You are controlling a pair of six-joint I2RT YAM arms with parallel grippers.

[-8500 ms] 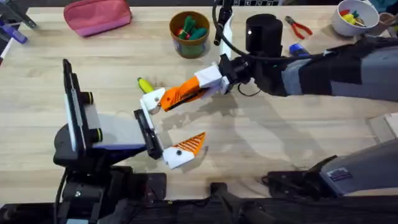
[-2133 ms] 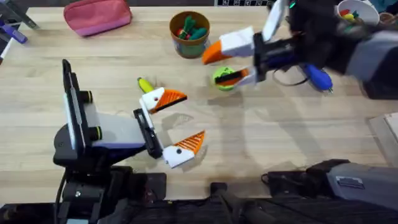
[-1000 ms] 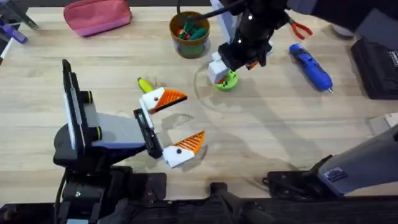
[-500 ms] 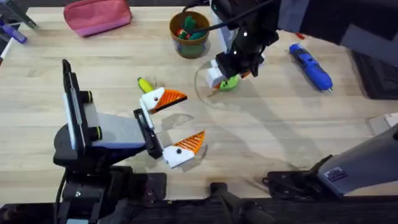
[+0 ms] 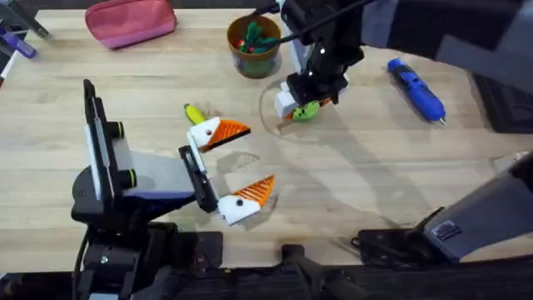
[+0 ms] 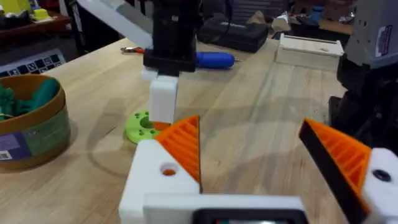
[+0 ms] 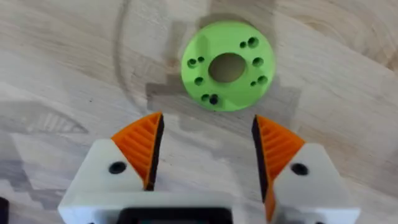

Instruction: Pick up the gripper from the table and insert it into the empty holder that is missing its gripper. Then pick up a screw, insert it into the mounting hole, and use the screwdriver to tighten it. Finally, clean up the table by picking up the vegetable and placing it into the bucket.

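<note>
From overhead, my right gripper hangs over a green disc, beside the bucket. At my right wrist, my orange pads stand apart, the disc just ahead between them, holes up

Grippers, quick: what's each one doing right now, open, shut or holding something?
Left gripper: open, holding nothing.
Right gripper: open, fingers apart above the green disc, holding nothing.

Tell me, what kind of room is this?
Probably a robot lab or workshop. A robot's right gripper hangs over a green disc on a wooden table, with a blue screwdriver close by.
</note>
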